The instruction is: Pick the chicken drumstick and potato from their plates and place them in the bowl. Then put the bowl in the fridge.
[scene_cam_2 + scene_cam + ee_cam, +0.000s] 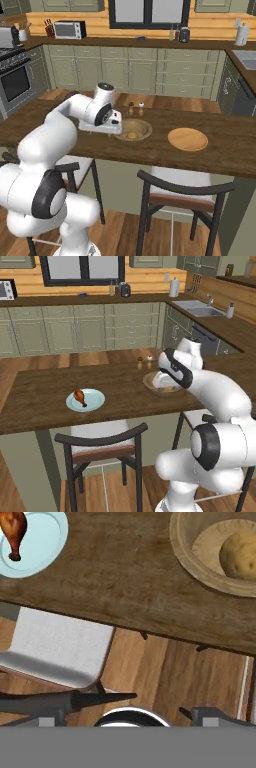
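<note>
The reddish-brown chicken drumstick (80, 396) (14, 533) lies on the pale blue plate (96, 402) (45, 547) at the left of the wooden counter. The yellowish potato (131, 135) (241, 555) sits inside the wooden bowl (144, 127) (186, 543) (150, 384). To the bowl's right, the orange-tan plate (187, 139) has nothing on it. My gripper (125, 716) (101, 129) hangs open and holds nothing, above the counter's near edge, between the blue plate and the bowl and close beside the bowl. The fridge is out of view.
Two small shakers (144, 361) (136, 106) stand just behind the bowl. A dark-framed chair (100, 443) is tucked under the counter below the blue plate, and another chair (185, 192) below the orange plate. A sink (199, 307) is on the far right counter.
</note>
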